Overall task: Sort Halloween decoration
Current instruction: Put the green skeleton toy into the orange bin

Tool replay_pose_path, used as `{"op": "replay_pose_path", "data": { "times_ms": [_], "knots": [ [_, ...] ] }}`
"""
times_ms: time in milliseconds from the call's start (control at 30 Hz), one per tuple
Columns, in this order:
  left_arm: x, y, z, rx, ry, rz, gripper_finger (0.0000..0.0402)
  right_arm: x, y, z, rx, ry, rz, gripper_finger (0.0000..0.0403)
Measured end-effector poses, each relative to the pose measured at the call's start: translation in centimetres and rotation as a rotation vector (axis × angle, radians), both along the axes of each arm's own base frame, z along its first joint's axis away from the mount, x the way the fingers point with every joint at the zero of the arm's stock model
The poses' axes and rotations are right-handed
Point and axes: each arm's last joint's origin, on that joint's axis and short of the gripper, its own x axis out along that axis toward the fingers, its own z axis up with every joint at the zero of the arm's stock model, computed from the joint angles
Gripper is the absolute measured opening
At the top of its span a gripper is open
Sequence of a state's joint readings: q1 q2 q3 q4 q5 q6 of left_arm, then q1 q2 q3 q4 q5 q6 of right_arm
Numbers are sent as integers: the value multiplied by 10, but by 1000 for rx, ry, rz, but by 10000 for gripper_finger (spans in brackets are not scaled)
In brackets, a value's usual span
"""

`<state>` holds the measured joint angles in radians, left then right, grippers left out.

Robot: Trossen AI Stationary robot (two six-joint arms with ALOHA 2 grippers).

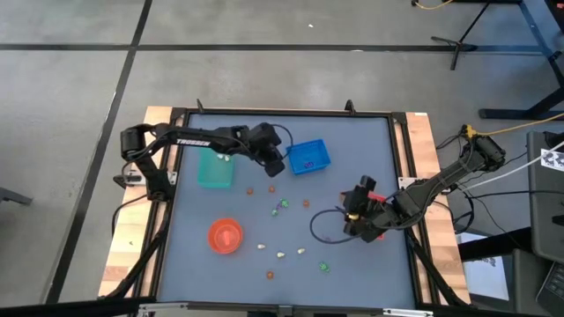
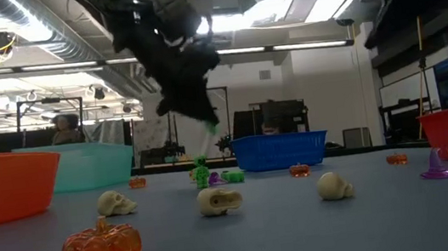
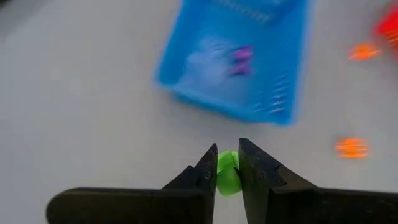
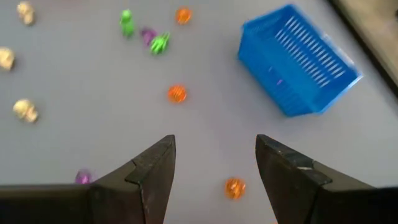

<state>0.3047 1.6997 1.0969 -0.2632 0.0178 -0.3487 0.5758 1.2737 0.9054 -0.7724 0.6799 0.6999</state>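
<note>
While the loose trinkets lie scattered across the near half of the table [image 1: 370,141], the sorting is in mid-carry. Nearest the low camera there's an orange pumpkin [image 2: 100,248], then cream skulls [image 2: 219,200], and off to the side a purple witch hat [image 2: 437,165]; beyond those, a little green figure [image 2: 202,173] and more small pumpkins wait their turn. The orange bowl [image 1: 225,235] sits at the near left.

Up above all that, the left gripper [image 3: 228,167] hangs over the table between the teal tray [image 1: 215,167] and the blue tray [image 1: 308,157], its fingers clamped on a green trinket [image 3: 227,172]. The wrist view shows the blue tray dead ahead, with something purple already inside, so green probably doesn't belong there. That's the call to make: swing this piece over whichever tray takes the greens, get it clear above the rim, then let go so it drops inside, not on the edge.

Over on the right side, the right gripper [image 4: 214,165] hangs well above the table, jaws spread wide and empty, with an orange pumpkin just in front of it.
</note>
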Motion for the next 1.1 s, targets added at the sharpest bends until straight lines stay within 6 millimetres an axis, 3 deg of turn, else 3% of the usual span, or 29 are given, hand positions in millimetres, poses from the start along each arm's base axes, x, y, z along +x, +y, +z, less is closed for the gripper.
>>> {"op": "replay_pose_path", "data": {
  "times_ms": [200,433,733,1100],
  "knots": [
    [20,-17,18,-99,-266,-95,31,6,0,5,-95,-107,-25,221],
    [39,-48,41,-73,-528,-199,31,13,1,14,-246,-225,-51,221],
    [48,-83,62,-46,-754,-307,31,23,6,28,-419,-303,-5,221],
    [49,-100,77,-32,-904,-357,31,35,14,49,-500,-391,102,221]
  ]
}}
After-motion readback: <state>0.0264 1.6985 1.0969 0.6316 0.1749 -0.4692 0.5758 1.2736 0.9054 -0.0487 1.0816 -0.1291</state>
